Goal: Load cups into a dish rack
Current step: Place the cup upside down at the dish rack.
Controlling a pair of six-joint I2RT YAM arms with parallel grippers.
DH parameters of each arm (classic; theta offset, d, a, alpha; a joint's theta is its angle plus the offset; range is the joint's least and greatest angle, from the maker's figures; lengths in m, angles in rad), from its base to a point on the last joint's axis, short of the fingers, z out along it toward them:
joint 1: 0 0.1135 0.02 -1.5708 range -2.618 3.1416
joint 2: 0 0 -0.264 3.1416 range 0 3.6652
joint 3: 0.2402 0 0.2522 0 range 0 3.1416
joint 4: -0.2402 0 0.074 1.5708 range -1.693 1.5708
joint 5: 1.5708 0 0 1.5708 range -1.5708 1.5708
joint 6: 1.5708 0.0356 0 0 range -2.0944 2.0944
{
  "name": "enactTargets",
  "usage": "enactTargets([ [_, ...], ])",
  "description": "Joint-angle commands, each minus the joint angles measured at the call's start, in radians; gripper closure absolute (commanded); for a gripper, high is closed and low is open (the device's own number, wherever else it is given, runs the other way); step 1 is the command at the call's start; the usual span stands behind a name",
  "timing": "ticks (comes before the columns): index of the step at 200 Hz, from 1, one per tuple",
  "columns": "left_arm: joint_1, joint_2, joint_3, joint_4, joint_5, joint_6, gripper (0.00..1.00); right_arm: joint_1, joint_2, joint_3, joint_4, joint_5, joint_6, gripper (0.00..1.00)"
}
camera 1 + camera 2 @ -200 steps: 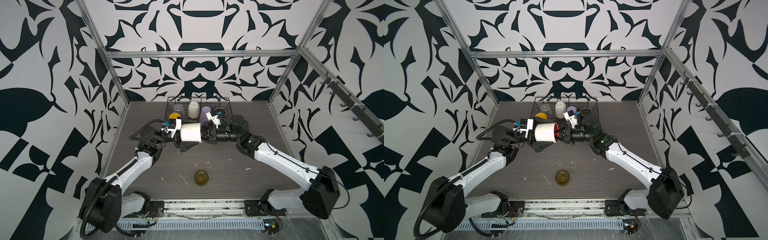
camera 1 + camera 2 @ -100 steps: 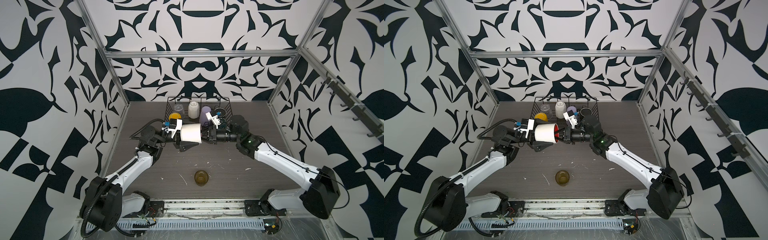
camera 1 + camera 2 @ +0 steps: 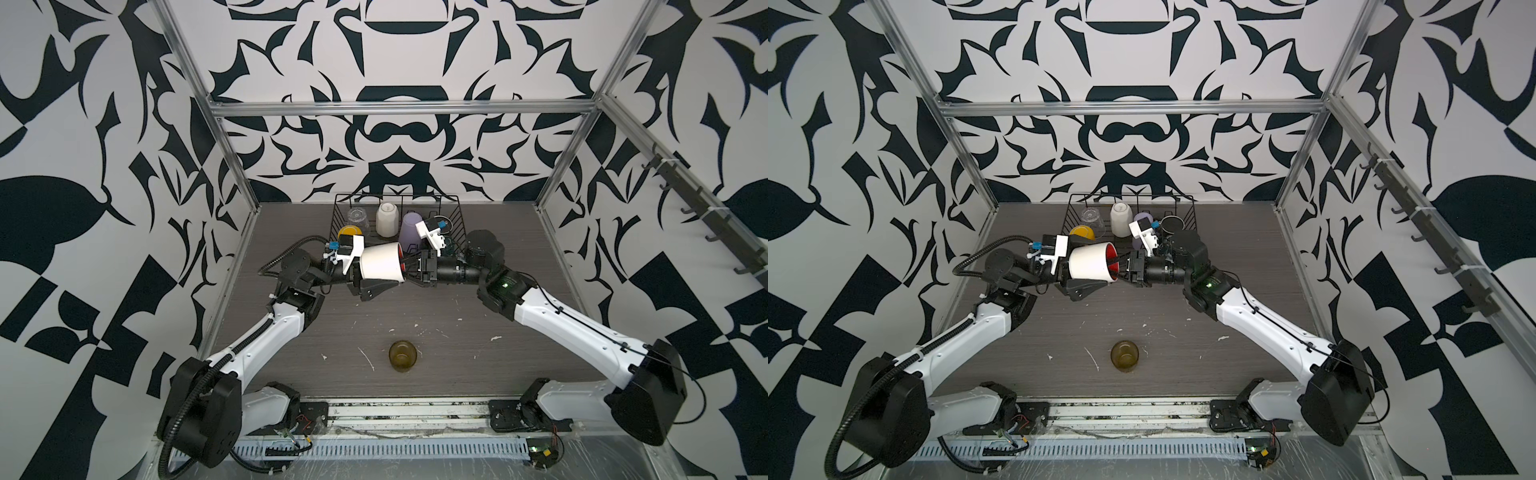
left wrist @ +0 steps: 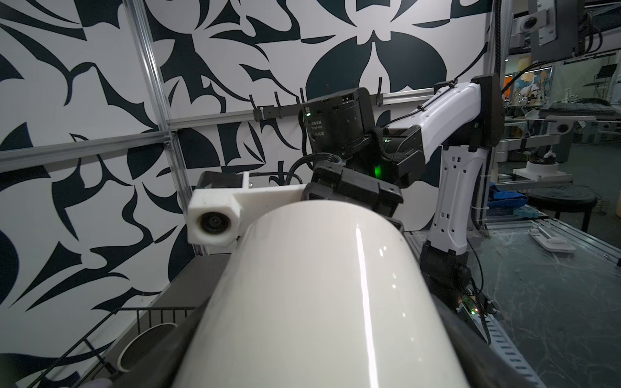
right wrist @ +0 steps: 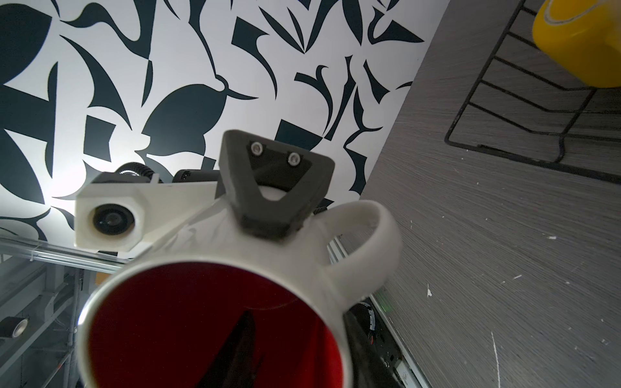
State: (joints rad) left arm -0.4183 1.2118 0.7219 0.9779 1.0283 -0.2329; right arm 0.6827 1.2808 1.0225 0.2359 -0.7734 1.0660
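A white mug with a red inside (image 3: 380, 266) (image 3: 1090, 264) hangs on its side in mid-air in front of the black wire dish rack (image 3: 453, 218). My left gripper (image 3: 386, 272) is shut on its body, and a dark finger (image 5: 275, 201) presses on the outer wall. My right gripper (image 3: 409, 270) is at the mouth, open, with one finger (image 5: 235, 352) inside and the other outside the rim. In the rack stand a clear glass (image 3: 357, 216), a white faceted mug (image 3: 386, 220), a lilac tumbler (image 3: 409, 230), a yellow mug (image 3: 348, 232) and a dark mug (image 3: 1172, 224). An olive-brown glass (image 3: 402, 355) stands on the table.
The rack sits at the back middle of the grey table (image 3: 478, 353), against the patterned wall. Metal frame posts (image 3: 232, 166) stand at the back corners. A rail with hooks (image 3: 706, 216) runs along the right wall. White flecks lie on the table.
My right gripper's jaws have parted from the mug's rim. The left gripper has closed a little round the mug's body. Both arms have hardly moved.
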Motion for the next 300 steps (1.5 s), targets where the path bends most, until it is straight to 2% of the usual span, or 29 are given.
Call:
enactTargets([
  [1, 0.007, -0.029, 0.038, -0.024, -0.042, 0.034, 0.87, 0.000, -0.041, 0.005, 0.069, -0.021, -0.015, 0.57],
  [64, 0.009, -0.041, 0.068, -0.130, -0.131, 0.080, 0.97, -0.045, -0.076, -0.020, -0.031, 0.037, -0.034, 0.53],
  [100, 0.008, -0.022, 0.203, -0.451, -0.225, 0.130, 1.00, -0.094, -0.126, -0.018, -0.216, 0.139, -0.121, 0.52],
  [156, 0.009, 0.054, 0.429, -0.866, -0.417, 0.130, 1.00, -0.156, -0.183, -0.049, -0.342, 0.224, -0.177, 0.51],
  [177, 0.008, 0.132, 0.519, -1.005, -0.488, 0.138, 1.00, -0.170, -0.202, -0.054, -0.381, 0.249, -0.199, 0.50],
  [230, 0.009, 0.263, 0.733, -1.320, -0.637, 0.140, 1.00, -0.189, -0.243, -0.057, -0.466, 0.327, -0.270, 0.35],
  [246, 0.009, 0.308, 0.793, -1.392, -0.649, 0.140, 1.00, -0.193, -0.248, -0.058, -0.477, 0.329, -0.281, 0.25],
  [255, 0.009, 0.327, 0.811, -1.409, -0.654, 0.136, 1.00, -0.194, -0.248, -0.058, -0.479, 0.330, -0.285, 0.15],
  [263, 0.009, 0.339, 0.823, -1.418, -0.653, 0.133, 1.00, -0.196, -0.251, -0.058, -0.487, 0.335, -0.289, 0.09],
  [300, 0.009, 0.400, 0.882, -1.469, -0.665, 0.133, 1.00, -0.198, -0.271, -0.059, -0.521, 0.356, -0.305, 0.07],
])
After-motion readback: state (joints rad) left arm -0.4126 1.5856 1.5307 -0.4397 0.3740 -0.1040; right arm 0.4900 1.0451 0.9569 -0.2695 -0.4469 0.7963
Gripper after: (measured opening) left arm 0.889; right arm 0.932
